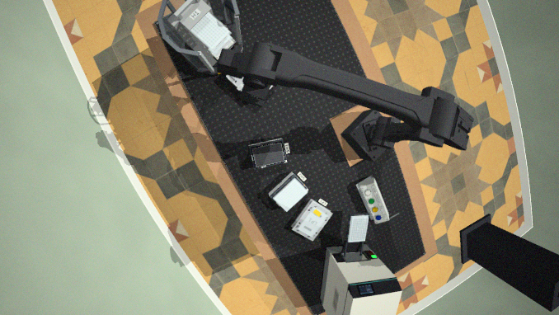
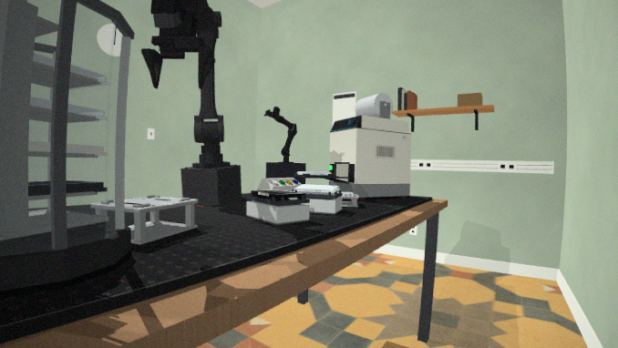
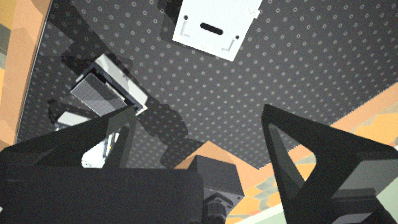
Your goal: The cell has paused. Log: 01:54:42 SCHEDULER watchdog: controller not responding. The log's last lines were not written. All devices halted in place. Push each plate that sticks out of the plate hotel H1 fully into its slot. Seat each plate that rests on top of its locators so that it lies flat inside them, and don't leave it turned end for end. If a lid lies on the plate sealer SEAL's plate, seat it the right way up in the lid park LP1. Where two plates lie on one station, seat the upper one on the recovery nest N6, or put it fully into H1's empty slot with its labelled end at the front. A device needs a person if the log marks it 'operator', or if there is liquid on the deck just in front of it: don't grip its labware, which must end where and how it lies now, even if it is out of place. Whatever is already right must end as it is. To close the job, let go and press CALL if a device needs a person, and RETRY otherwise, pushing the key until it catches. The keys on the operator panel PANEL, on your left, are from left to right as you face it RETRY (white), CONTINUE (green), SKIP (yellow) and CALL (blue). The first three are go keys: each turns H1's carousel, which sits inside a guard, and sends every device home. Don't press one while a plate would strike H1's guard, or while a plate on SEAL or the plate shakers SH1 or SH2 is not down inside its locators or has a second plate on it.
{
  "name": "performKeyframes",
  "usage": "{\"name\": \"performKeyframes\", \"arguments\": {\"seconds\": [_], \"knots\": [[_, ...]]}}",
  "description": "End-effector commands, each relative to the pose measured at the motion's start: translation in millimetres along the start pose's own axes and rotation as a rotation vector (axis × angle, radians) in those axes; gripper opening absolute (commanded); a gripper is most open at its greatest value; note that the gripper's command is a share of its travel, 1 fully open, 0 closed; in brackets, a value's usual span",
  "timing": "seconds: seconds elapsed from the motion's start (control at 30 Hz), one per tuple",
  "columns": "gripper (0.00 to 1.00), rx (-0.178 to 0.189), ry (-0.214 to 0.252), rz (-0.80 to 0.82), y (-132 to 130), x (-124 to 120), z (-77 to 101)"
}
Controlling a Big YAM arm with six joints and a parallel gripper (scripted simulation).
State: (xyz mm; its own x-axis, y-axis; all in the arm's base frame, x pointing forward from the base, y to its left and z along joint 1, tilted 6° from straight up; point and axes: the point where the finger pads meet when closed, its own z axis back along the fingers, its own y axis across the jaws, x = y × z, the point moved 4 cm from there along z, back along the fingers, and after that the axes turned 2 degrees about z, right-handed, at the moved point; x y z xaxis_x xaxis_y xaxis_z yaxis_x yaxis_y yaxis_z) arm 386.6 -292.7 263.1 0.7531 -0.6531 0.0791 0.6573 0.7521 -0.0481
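Black two-finger gripper (image 3: 200, 150): fingers spread wide, nothing between them, held high above the dark dotted deck mat (image 3: 280, 75). Nothing is touched.

Below and ahead of the fingers in the wrist view: a white flat-topped recovery nest with a dark oblong slot and corner locators (image 3: 216, 25); no plate on it. From the top view the nest is almost wholly hidden under the black arm's wrist (image 1: 264, 66).

Just beyond the gripper, at the deck's corner: the grey-framed plate hotel with guard posts (image 1: 165, 25). A white well plate (image 1: 214, 35) shows at its opening toward the arm; how far it projects from its slot cannot be judged.

Well back from the gripper, toward the arm's base: a dark plate on a shaker station (image 1: 268, 153), then a white plate on a second station (image 1: 289, 193), a white lid-park block with a yellow patch (image 1: 312, 218), and a white operator panel with coloured keys (image 1: 372, 199).
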Motion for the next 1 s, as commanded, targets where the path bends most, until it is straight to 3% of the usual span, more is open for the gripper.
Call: {"name": "performKeyframes", "arguments": {"seconds": [0.0, 0.33, 0.37, 0.4, 0.5, 0.57, 0.63, 0.67, 0.7, 0.73, 0.83, 0.9, 0.97], "knots": [[1.0, 0.007, -0.055, 0.005, -13, 27, 24.9], [1.0, 0.005, -0.055, 0.006, -33, 44, 24.9], [1.0, 0.007, -0.084, 0.018, -30, 42, 40.0], [1.0, 0.005, -0.056, 0.009, -37, 48, 25.4], [1.0, 0.004, -0.055, 0.006, -43, 52, 25.0], [1.0, 0.004, -0.086, 0.012, -40, 48, 41.0], [1.0, 0.006, -0.09, 0.022, -35, 47, 43.1], [1.0, 0.006, -0.087, 0.022, -35, 48, 41.9], [1.0, -0.002, -0.125, -0.004, -33, 46, 40.2], [1.0, -0.007, -0.106, -0.008, -31, 36, 23.8], [1.0, -0.019, -0.172, -0.029, -31, 33, 23.4], [1.0, -0.019, -0.172, -0.029, -31, 33, 23.4], [1.0, -0.028, -0.216, -0.044, -31, 32, 23.1]]}}
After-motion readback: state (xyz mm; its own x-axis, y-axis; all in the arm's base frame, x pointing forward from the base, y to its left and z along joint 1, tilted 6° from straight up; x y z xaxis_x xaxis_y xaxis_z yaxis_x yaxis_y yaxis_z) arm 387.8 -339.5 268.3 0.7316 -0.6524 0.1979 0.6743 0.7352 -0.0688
